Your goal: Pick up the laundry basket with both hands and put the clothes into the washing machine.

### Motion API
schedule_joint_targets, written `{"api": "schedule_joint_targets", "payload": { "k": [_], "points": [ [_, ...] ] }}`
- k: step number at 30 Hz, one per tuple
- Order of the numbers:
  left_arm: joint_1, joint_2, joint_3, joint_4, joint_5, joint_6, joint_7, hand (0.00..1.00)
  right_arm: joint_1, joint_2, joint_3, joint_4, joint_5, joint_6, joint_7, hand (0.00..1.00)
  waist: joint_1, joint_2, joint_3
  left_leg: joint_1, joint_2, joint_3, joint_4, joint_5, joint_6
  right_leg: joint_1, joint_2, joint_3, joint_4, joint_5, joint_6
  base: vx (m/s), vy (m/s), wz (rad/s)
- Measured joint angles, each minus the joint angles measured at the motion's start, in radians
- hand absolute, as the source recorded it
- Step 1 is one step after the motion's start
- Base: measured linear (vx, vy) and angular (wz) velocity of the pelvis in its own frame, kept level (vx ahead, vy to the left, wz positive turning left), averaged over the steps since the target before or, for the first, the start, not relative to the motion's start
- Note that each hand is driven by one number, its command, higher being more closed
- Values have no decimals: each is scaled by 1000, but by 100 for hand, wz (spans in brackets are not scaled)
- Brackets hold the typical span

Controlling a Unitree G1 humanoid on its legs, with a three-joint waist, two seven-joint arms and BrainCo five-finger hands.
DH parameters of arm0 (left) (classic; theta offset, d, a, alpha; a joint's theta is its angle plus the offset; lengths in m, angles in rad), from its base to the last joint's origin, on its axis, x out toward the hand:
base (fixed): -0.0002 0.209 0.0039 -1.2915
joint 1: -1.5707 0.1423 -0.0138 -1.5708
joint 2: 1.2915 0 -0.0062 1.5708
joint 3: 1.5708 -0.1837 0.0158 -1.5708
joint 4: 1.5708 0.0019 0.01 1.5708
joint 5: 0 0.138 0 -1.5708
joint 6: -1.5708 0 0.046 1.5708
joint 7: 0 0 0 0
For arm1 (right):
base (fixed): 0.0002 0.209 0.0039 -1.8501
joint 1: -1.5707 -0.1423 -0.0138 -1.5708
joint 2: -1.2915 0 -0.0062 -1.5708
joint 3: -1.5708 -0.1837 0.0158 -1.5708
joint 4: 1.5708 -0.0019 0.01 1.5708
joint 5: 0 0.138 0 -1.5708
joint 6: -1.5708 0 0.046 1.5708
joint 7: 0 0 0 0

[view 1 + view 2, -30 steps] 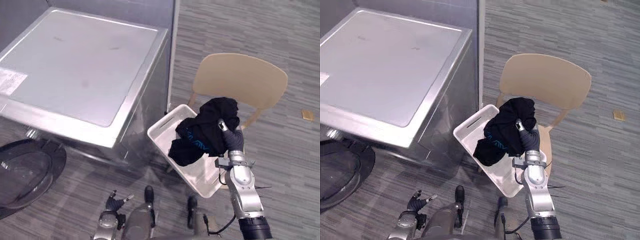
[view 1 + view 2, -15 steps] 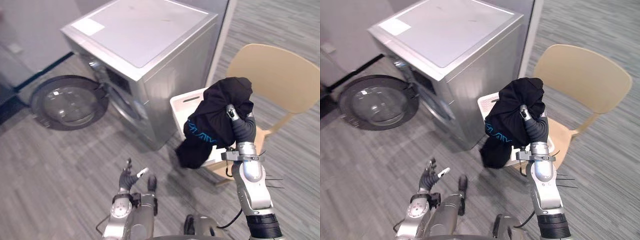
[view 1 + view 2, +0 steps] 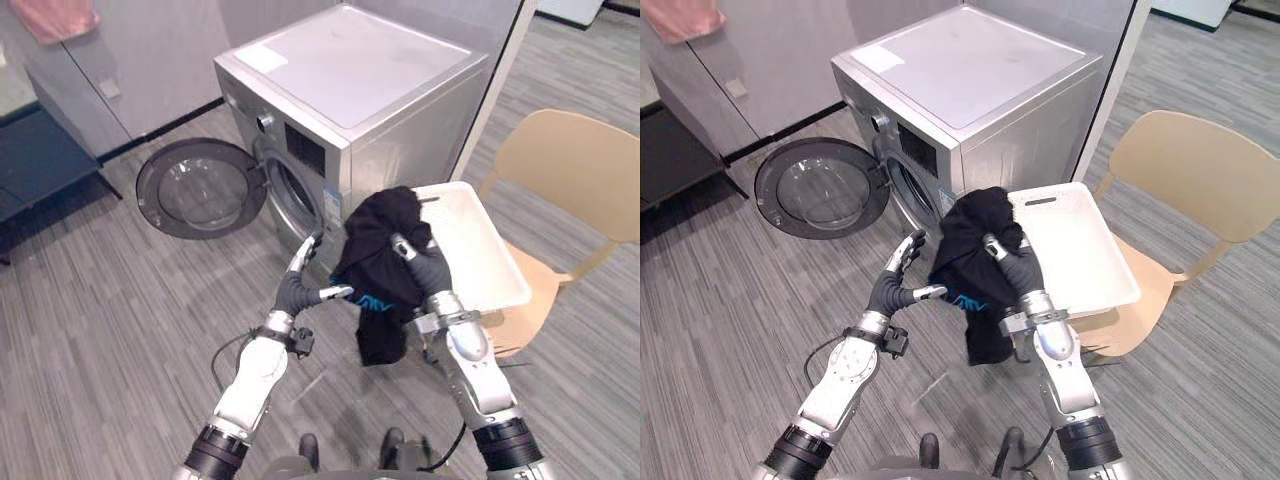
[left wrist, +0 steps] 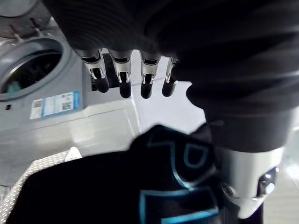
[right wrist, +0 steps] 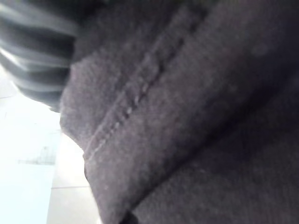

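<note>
Grey striped carpet (image 3: 100, 300) lies under a silver front-loading washing machine (image 3: 350, 110). Its round glass door (image 3: 200, 188) stands swung wide open to one side, which leaves the drum mouth (image 3: 290, 205) free to take laundry. On the side of the washing machine away from that door, a white rectangular plastic laundry basket (image 3: 480, 265) rests on a beige moulded chair (image 3: 575, 165), and what shows of its bottom is bare.

The black garment with blue print (image 3: 375, 250) hangs in the air just before the washing machine's front corner. It is bunched at the top and trails down loose. The right hand (image 3: 425, 272) is clamped on it, with the thumb pressed over the cloth and the bunch draped across the hand, so the cloth's weight hangs from that grip.

The left hand (image 3: 300, 290) hovers just in front of the drum mouth. Its fingers are spread and straight and carry nothing, and its thumb reaches toward the garment. Whether it touches the cloth cannot be told. It seems placed there to take the garment over from the right hand. The basket is not being carried; the garment looks set to go in by hand. The hanging end might snag on the washing machine's rim.
</note>
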Motion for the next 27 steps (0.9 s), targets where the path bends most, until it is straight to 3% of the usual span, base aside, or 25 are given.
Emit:
{"api": "schedule_joint_targets", "payload": {
  "k": [3,4,8,9,19,27],
  "points": [
    [-11,6,-33,4,37,-2,1,0,1,15,52,27,91,5,36,100,-3,-3,-12,-1,-2,12,0,4,6,2,5,15,-24,25,0,-90,37,-13],
    [-11,6,-41,9,57,-2,4,100,3,15,72,47,122,12,38,100,-6,-4,-20,-1,-1,12,0,6,8,2,8,18,-30,31,-1,-80,11,-12],
    [-12,2,-60,27,83,-1,8,100,42,14,113,72,221,40,67,100,-6,-7,-32,0,5,13,-5,16,4,5,11,20,-40,43,-9,-63,-15,-4],
    [-12,2,-60,34,84,-2,10,100,55,13,125,76,245,42,77,0,-6,-8,-33,0,9,13,-7,19,3,7,16,20,-48,49,-10,-57,-39,-2],
    [3,-14,-38,70,23,-11,32,100,81,10,136,108,271,45,77,0,-6,-41,-59,18,31,15,-22,25,-6,48,50,21,-113,85,-25,-38,-27,-2],
    [67,-73,157,104,-28,2,76,100,110,85,1,73,202,35,55,0,-4,-48,-63,21,27,16,-23,29,-4,55,62,21,-137,95,-24,20,-4,0]
  ]
}}
